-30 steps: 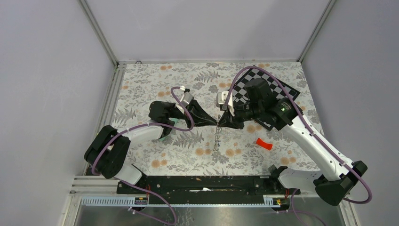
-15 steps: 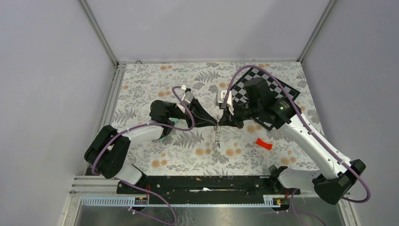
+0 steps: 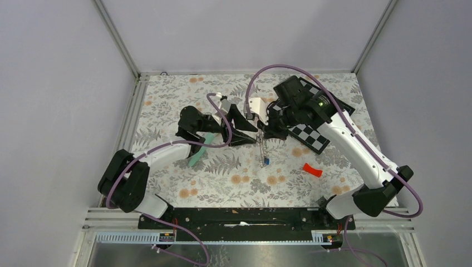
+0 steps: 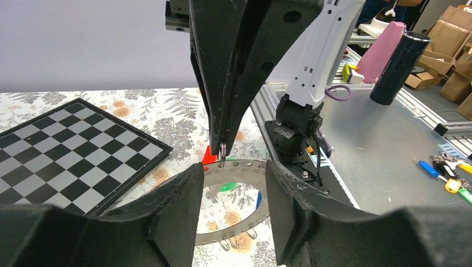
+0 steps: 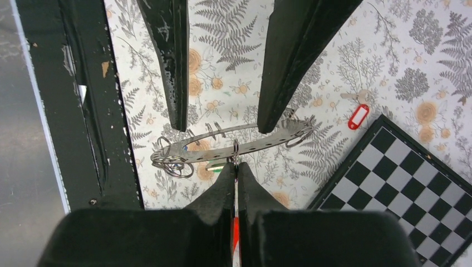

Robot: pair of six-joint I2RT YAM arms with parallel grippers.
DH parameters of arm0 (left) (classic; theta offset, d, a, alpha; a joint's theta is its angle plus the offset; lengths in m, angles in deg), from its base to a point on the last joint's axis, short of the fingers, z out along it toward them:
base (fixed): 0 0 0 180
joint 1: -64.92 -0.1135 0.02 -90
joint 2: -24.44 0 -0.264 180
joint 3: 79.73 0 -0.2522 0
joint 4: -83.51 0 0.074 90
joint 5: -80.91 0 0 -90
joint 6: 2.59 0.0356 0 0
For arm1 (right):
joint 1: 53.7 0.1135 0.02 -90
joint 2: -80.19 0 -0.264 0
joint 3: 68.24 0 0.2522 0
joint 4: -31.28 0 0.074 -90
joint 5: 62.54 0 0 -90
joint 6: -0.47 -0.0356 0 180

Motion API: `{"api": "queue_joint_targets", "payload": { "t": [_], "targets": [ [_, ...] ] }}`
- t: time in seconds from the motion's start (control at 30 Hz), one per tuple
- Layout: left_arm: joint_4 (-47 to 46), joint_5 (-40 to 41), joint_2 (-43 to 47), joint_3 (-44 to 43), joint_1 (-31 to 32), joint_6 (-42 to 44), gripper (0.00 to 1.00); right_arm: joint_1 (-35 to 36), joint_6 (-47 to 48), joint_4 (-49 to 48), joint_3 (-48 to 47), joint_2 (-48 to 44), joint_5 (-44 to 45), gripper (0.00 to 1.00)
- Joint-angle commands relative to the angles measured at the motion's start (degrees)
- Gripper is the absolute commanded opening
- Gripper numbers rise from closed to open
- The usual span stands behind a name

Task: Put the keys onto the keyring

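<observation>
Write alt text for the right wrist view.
The right fingers pinch a small wire loop on the grey keyring, which sits at the tips of the left fingers above floral cloth. A red-tagged key lies near the chessboard.

Chessboard point(image 3: 309, 138), red curved piece point(image 3: 313, 170), mint tube point(image 3: 200, 149)

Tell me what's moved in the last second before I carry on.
The left gripper and right gripper moved together toward the far side of the table, carrying the keyring and its dangling chain along. Grasps changed: left jaws are now open at the keyring, right jaws pinch a small metal loop at its rim. The red plastic piece and chessboard stayed put.
</observation>
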Motion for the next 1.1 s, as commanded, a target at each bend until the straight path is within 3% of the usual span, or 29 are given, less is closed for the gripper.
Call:
{"api": "queue_joint_targets", "payload": {
  "t": [0.0, 0.17, 0.47, 0.7, 1.07],
  "targets": [
    [-1.38, 1.21, -1.71, -2.82, 0.20, 0.59, 0.46, 1.43, 1.63, 5.48, -5.74, 2.11, 4.78, 0.00],
    [-7.48, 1.64, -4.11, -2.87, 1.10, -2.83, 0.39, 2.56, 1.76, 8.81, -9.80, 5.36, 6.54, 0.00],
    [-15.79, 2.34, -6.75, -1.63, 1.94, -6.53, 0.42, 3.81, 2.65, 11.30, -13.15, 6.94, 8.94, 0.00],
    [-16.84, 2.72, -7.79, -1.64, 3.50, -6.80, 0.30, 4.09, 2.74, 11.32, -12.66, 7.28, 9.61, 0.00],
    [-16.59, 3.24, -7.53, -1.45, 3.65, -6.54, 0.20, 4.13, 2.50, 11.12, -11.78, 7.42, 8.75, 0.00]
  ]
}}
